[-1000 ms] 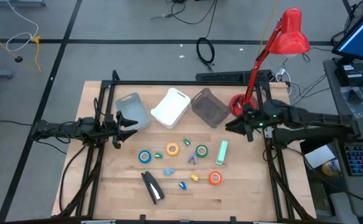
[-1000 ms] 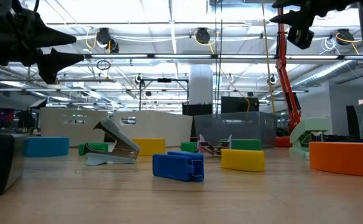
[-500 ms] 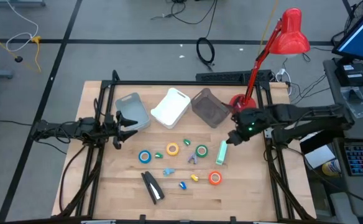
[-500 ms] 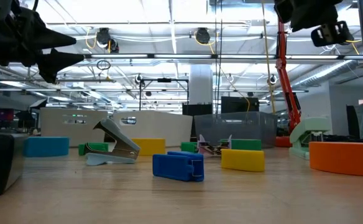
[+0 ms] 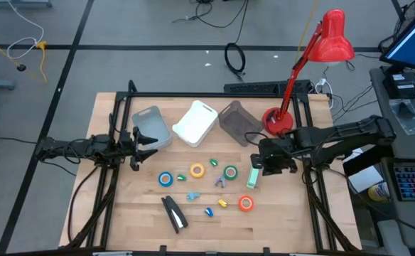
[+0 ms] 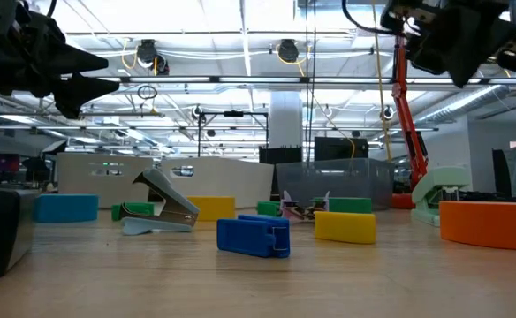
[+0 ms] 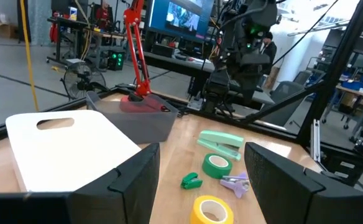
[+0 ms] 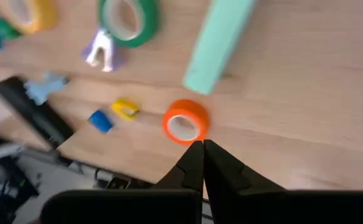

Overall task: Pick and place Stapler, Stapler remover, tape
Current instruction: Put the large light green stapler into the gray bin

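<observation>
Tape: four rolls loose mid-counter (image 5: pixel 286 220). Blue roll (image 5: pixel 165 179) furthest left, yellow roll (image 5: pixel 197 171) next, green roll (image 5: pixel 230 172) right of that, orange roll (image 5: pixel 245 203) nearer the front edge. Mint stapler (image 5: pixel 254 174) lies flat just right of the green roll. Black stapler (image 5: pixel 173 213) lies front-left, below the blue roll. Small claw-type removers scattered between the rolls: purple one (image 5: pixel 220 182) just left of the green roll, yellow one (image 5: pixel 222 203) left of the orange roll, blue one (image 5: pixel 209 211) beside it.

Right claw (image 5: pixel 259 162) hangs above the counter just over the mint stapler's far end, fingers pressed together, holding nothing. Right wrist view: fingertips (image 8: pixel 194 155) touch each other, orange roll below them.

Left claw (image 5: pixel 145 143) parked at the left side near the grey bin (image 5: pixel 151 126), fingers spread, empty.

White bin (image 5: pixel 195 122) and dark bin (image 5: pixel 238 121) sit along the back. Red lamp (image 5: pixel 333 37) at back right.
</observation>
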